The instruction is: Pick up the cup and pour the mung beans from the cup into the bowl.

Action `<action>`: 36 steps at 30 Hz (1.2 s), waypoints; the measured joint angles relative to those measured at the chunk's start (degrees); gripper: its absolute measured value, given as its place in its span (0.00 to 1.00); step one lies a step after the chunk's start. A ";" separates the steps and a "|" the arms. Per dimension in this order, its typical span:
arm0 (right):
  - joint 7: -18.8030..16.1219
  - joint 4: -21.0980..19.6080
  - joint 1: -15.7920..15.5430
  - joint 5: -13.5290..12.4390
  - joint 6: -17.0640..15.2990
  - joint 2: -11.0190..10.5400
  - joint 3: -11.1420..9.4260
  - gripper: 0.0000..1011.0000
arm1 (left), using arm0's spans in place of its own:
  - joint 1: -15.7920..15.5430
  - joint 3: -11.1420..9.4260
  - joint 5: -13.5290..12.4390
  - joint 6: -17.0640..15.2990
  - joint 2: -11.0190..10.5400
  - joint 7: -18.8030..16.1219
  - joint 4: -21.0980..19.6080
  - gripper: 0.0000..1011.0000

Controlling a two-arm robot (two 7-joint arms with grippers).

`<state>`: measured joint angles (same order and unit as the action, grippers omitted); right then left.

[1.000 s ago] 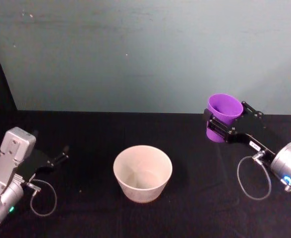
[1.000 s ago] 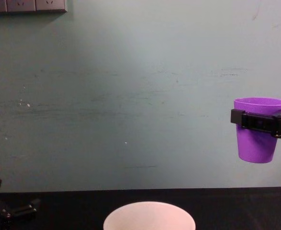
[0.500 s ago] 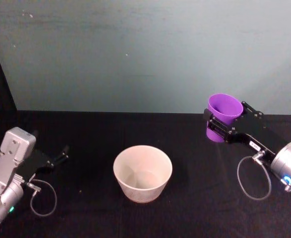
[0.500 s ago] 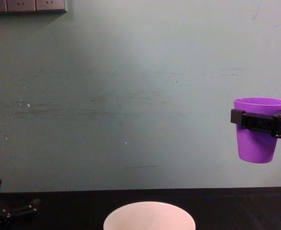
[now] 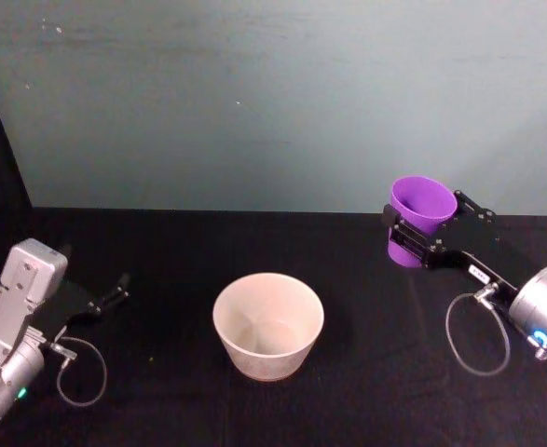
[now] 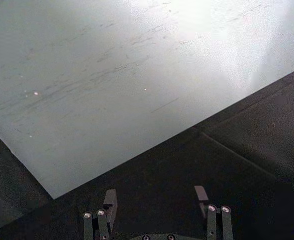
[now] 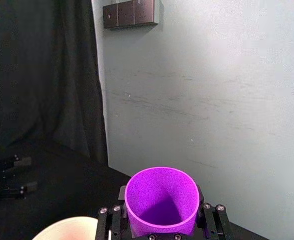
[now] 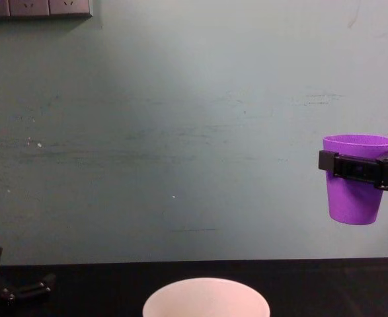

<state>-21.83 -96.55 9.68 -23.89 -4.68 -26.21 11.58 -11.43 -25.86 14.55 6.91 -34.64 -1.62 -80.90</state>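
- Table: flat top covered in plain black cloth, running the full width of the head view; its far edge meets a pale teal wall.
- Bowl: one, round, pale pinkish-white, upright with mouth up; stands directly on the cloth near the table's middle, black cloth showing all round it.

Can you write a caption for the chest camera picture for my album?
Right tool holds the purple cup upright in the air, up and right of the pale bowl.
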 joint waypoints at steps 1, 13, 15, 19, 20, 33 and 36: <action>0.00 0.00 0.00 0.00 0.00 0.00 0.00 0.73 | 0.00 0.00 0.00 0.00 0.00 0.00 0.00 0.99; 0.00 0.00 0.00 0.00 0.00 0.00 0.00 0.73 | 0.00 0.00 0.00 0.00 0.00 0.00 0.00 0.99; 0.00 0.00 0.00 0.00 0.00 0.00 0.00 0.73 | 0.00 0.00 0.00 0.00 0.00 0.00 0.00 0.99; 0.00 0.00 0.00 0.00 0.00 0.00 0.00 0.73 | 0.00 0.00 0.00 0.00 0.00 0.00 0.00 0.99; 0.00 0.00 0.00 0.00 0.00 0.00 0.00 0.73 | 0.00 0.00 0.00 0.00 0.00 0.00 0.00 0.99; 0.00 0.00 0.00 0.00 0.00 0.00 0.00 0.73 | 0.00 0.00 0.00 0.00 0.00 0.00 0.00 0.99; 0.00 0.00 0.00 0.00 0.00 0.00 0.00 0.73 | 0.00 0.00 0.00 0.00 0.00 0.00 0.00 0.99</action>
<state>-21.83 -96.55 9.68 -23.89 -4.68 -26.21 11.58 -11.43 -25.86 14.55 6.91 -34.65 -1.62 -80.90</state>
